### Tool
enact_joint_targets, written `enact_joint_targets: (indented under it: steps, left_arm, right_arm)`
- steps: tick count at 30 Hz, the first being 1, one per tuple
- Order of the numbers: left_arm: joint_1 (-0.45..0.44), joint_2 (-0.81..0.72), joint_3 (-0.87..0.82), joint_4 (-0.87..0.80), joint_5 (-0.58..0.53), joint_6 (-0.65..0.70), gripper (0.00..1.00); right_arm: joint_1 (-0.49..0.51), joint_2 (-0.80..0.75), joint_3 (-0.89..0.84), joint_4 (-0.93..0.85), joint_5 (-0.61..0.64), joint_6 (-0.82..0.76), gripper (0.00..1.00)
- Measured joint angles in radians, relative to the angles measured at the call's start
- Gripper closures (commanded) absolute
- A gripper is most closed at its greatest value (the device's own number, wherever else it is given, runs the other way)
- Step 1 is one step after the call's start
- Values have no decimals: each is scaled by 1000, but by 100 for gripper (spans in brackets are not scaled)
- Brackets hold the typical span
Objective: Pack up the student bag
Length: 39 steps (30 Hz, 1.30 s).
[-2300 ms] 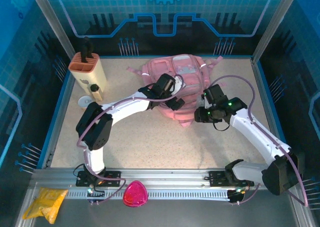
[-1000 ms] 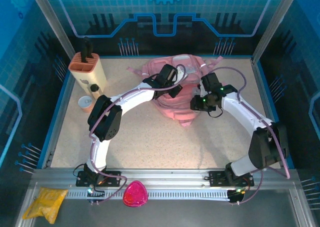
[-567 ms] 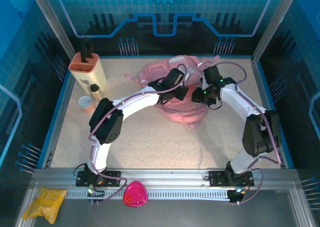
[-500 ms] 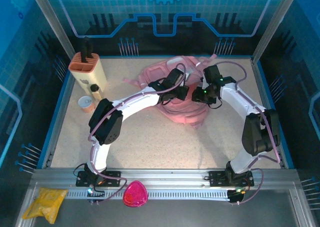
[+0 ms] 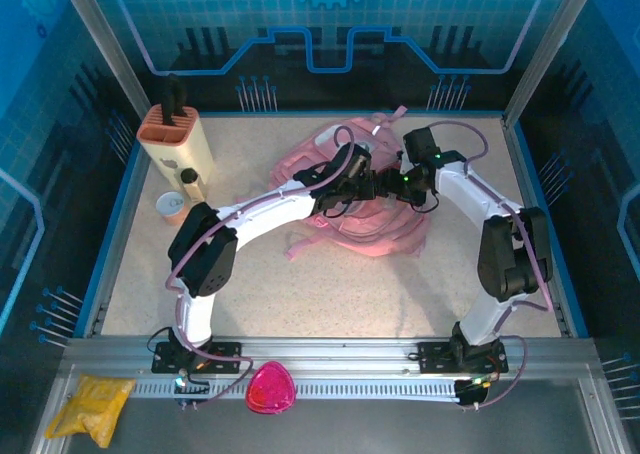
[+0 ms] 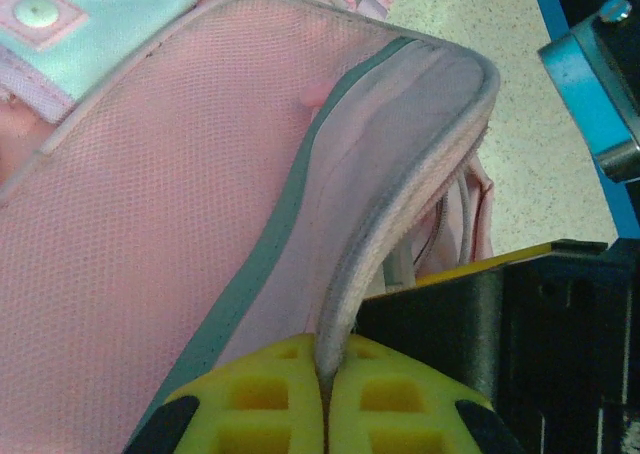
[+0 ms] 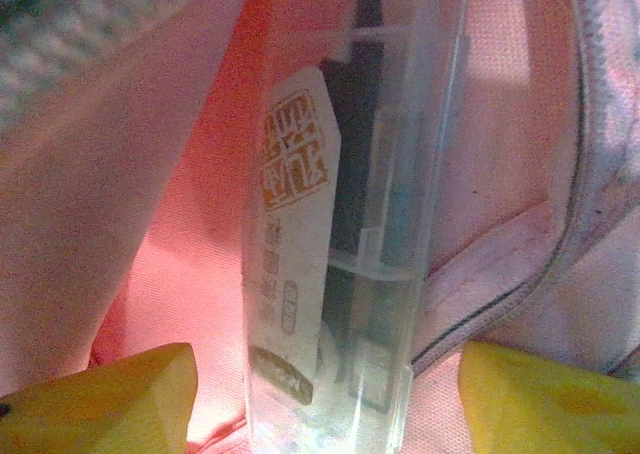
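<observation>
The pink student bag [image 5: 375, 232] lies at the back middle of the table with its mouth pulled open. My left gripper [image 5: 366, 186] is shut on the padded rim [image 6: 400, 224] of that mouth, and the rim runs straight into my closed left gripper [image 6: 325, 359]. My right gripper [image 5: 393, 184] reaches into the mouth from the right. My right gripper [image 7: 325, 399] stands open inside the pink lining [image 7: 170, 224]. A clear plastic box of pens [image 7: 350, 224] lies between its yellow fingers [image 7: 120, 399], with a gap on each side.
A beige holder with an orange top [image 5: 178, 139] stands at the back left, with a small bottle [image 5: 190, 182] and a round cup [image 5: 172, 206] in front of it. A pink object [image 5: 271, 389] and a yellow pouch [image 5: 92, 406] lie by the front rail.
My right gripper has opened and let go of the clear box inside the bag. The bag has slumped flatter and spread toward the near left. My left gripper has closed on the rim.
</observation>
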Motion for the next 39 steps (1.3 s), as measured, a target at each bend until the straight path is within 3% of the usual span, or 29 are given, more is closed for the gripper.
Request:
enact_joint_targets:
  steps: [7,15,22,29,31,33,39]
  left_arm:
    - [5,-10,-35,28,26,-39,100]
    - [6,-14,-38,31,34,-49,100]
    - [13,-89,-108,-5,3,-78,100]
    - [18,-114,-123,-30,19,-91,100]
    - [19,-114,-123,-24,42,-98,83]
    - [24,-114,-123,-19,78,-106,59]
    - [32,-182,-217,19,181,-133,39]
  right_arm:
    - [-58,-94,-92,79,-130,28,56]
    - [-52,8,-51,125,-204,47,76]
    - [24,43,-34,168,-239,67,77]
    - [15,-79,-123,194,-257,55,65]
    - [5,-139,-143,185,-242,41,60]
    - [-2,-199,-160,169,-212,21,57]
    - [31,-323,-203,93,-81,-36,46]
